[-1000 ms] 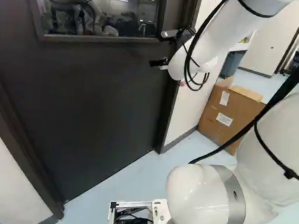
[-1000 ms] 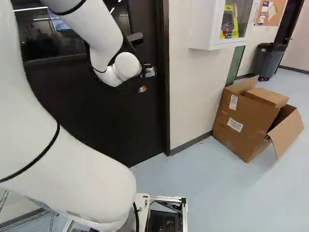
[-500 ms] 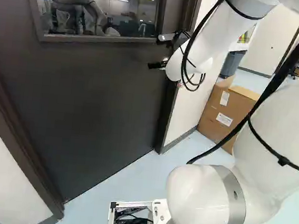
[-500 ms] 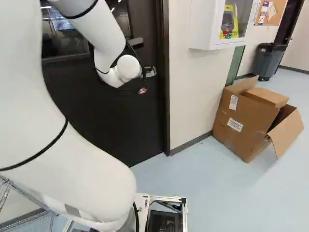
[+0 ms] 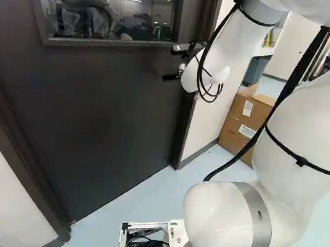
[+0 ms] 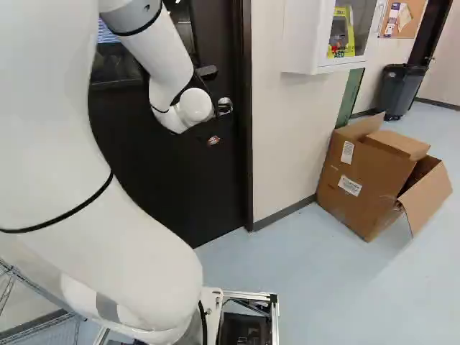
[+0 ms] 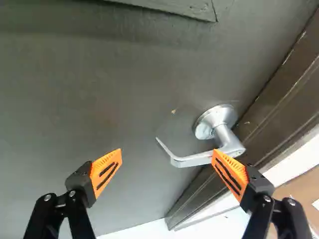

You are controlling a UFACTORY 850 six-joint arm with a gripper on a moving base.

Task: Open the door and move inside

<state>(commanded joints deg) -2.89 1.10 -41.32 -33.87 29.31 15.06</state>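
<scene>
Hand (image 5: 170, 77) slightly lower, spread near door handle (image 7: 192, 160).

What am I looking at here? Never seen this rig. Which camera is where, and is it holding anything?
One white robot arm on a moving base. Two pictures come from base cameras behind the arm, left and right, showing the same scene. The third looks out from the wrist, along two orange-tipped fingers. They're open and hold nothing. Ahead is a silver handle on a dark door, which looks closed; one fingertip overlaps the handle in that view. In the right base view, a cardboard box sits on the floor, right of the door.
</scene>
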